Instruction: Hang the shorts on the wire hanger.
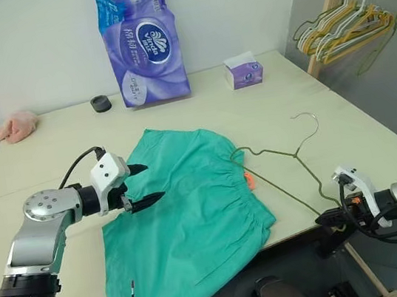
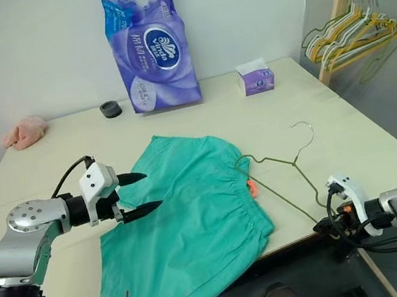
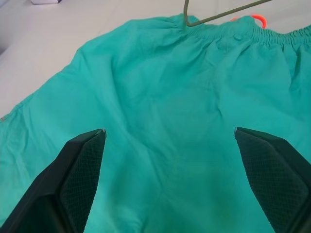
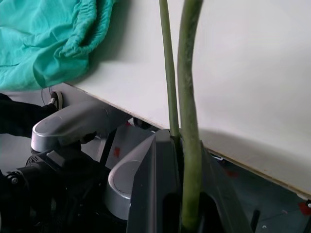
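The teal-green shorts (image 1: pixel 194 216) lie flat on the table, with the gathered waistband and orange tag (image 1: pixel 249 180) on the right. The olive wire hanger (image 1: pixel 282 155) lies beside them, one shoulder resting on top of the waistband and the hook (image 1: pixel 308 121) pointing away. My left gripper (image 1: pixel 153 181) hovers open over the left part of the shorts, and the fabric (image 3: pixel 170 121) shows between its fingers (image 3: pixel 77 174). At the table's front right edge, my right gripper (image 1: pixel 327 216) is shut on the hanger's lower corner, where two strands of wire (image 4: pixel 187 73) rise from the jaws.
A purple toilet-paper pack (image 1: pixel 141 41), a tissue box (image 1: pixel 244 71) and a black ring (image 1: pixel 100 103) stand at the back. A pink cloth lump (image 1: pixel 16 127) lies at the far left. A wooden rack with bunched hangers (image 1: pixel 348 21) stands off the table's right side.
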`<state>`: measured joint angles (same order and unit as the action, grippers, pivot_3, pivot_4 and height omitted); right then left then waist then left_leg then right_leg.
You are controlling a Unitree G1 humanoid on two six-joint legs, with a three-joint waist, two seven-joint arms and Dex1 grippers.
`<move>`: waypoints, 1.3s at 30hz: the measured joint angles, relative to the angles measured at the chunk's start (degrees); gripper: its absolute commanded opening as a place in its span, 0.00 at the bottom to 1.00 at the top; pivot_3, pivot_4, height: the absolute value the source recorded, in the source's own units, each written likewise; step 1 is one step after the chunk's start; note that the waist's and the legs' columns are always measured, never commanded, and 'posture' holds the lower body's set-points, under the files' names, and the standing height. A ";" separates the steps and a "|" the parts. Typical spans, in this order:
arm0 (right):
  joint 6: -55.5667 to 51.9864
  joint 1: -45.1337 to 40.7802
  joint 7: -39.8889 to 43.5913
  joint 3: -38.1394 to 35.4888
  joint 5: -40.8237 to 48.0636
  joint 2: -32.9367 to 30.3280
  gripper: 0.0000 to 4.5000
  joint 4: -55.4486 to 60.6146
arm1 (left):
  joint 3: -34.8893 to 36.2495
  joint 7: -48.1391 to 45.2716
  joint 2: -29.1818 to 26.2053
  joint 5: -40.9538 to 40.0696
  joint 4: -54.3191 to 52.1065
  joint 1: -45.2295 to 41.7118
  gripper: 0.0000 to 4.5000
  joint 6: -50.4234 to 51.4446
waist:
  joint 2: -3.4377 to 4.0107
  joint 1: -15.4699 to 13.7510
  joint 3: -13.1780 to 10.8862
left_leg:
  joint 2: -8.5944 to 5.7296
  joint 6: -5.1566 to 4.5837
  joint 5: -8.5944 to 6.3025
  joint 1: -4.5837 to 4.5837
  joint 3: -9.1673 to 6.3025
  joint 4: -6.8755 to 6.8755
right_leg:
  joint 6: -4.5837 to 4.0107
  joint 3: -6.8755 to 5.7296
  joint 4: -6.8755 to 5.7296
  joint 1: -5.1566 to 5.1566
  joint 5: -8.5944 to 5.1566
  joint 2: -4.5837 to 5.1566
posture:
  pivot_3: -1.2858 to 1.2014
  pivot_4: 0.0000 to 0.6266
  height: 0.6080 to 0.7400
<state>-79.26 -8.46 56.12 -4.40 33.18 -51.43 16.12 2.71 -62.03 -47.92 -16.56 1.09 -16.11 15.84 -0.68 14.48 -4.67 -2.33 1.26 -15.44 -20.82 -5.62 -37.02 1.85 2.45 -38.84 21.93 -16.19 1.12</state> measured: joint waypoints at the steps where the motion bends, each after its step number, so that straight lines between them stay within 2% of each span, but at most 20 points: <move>1: 0.08 -0.32 0.00 -0.08 0.16 -0.21 0.00 -1.32 | 0.00 0.07 0.00 -0.01 -0.01 0.28 0.99 0.00 | 0.00 -0.12 -0.01 | -0.01 0.00 0.00 0.00 0.01 -0.01 | 0.00 0.02 0.00 0.00 0.00 0.01 | 0.39 0.11 1.00; 8: 0.18 1.95 -0.16 -2.22 2.01 -1.82 0.00 -5.06 | 0.14 -1.90 -0.18 -1.94 -3.22 3.09 0.99 1.22 | -0.02 -0.36 -0.04 | -0.01 0.00 0.00 0.00 0.00 -0.02 | 0.00 0.00 -0.01 -0.01 0.00 0.02 | 0.39 0.11 1.00; 19: -0.25 4.75 -2.15 -4.16 5.93 -0.54 0.00 -3.42 | 0.17 -1.87 -0.03 -2.53 -2.56 0.37 0.99 1.49 | -0.01 -0.22 -0.07 | 0.00 0.00 0.00 0.00 0.02 0.00 | 0.01 0.00 0.00 -0.01 0.00 0.00 | 0.39 0.11 1.00; 29: -0.09 2.58 -2.35 -2.86 7.68 -0.90 0.00 -2.12 | 0.76 -0.27 -0.03 -2.45 -1.08 0.38 0.99 1.48 | -0.01 -0.21 -0.08 | 0.00 0.00 0.00 0.00 -0.01 0.00 | 0.01 -0.02 0.01 -0.01 0.00 0.00 | 0.39 0.10 1.00; 39: 0.78 0.59 -2.05 2.79 8.55 -3.14 0.00 1.57 | 2.02 1.82 -0.02 -2.13 1.66 -0.40 0.99 1.01 | -0.01 -0.23 -0.08 | 0.00 0.00 0.00 -0.02 -0.01 0.00 | 0.01 -0.02 0.04 0.00 0.00 0.00 | 0.39 0.10 1.00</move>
<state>-78.48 -7.86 54.07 -1.61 41.73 -54.56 17.70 4.73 -60.20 -47.94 -18.69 2.75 -16.51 16.85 -0.69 14.25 -4.75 -2.33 1.26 -15.44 -20.84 -5.63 -37.02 1.86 2.44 -38.80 21.93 -16.19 1.12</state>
